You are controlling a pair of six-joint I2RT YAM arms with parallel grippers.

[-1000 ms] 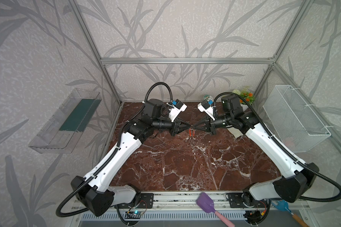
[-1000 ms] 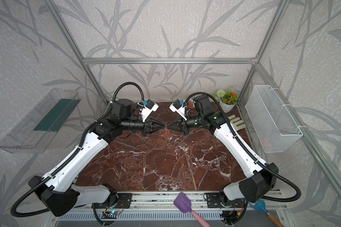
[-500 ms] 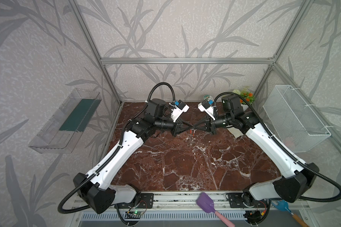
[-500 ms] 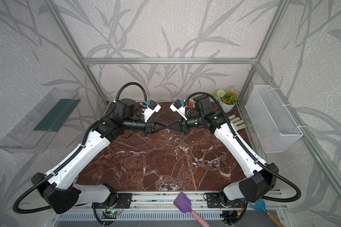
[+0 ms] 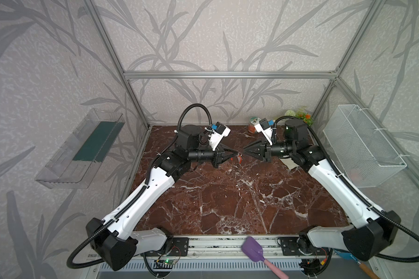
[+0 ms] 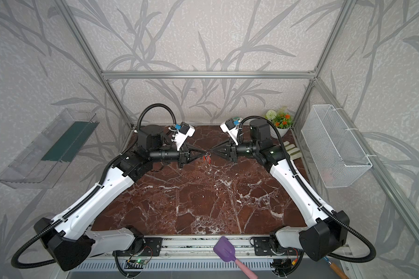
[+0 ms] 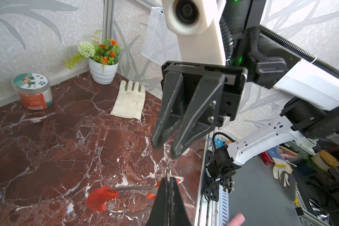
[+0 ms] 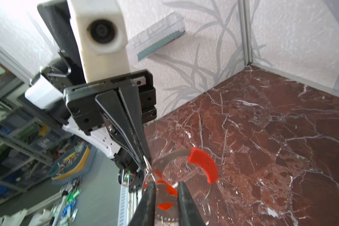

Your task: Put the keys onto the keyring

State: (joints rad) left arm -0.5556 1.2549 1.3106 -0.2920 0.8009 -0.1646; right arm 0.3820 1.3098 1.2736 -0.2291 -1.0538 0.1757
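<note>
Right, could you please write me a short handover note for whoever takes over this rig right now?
Left gripper: shut, pinching the keyring hoop by its thin band.
Right gripper: open and empty, facing the left gripper with a small gap between them.
Key tag: red-orange, hanging at the left gripper's tip beside the band.
Done: hoop gripped, tag at the hoop.
Left: I cannot tell whether the tag's tiny ring is threaded onto the band; check that, and thread it if it is not.

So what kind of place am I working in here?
Probably a robot lab test cell: an aluminium frame encloses the tabletop, the arms mount on a rail at its front, and cluttered storage shelves stand outside.
</note>
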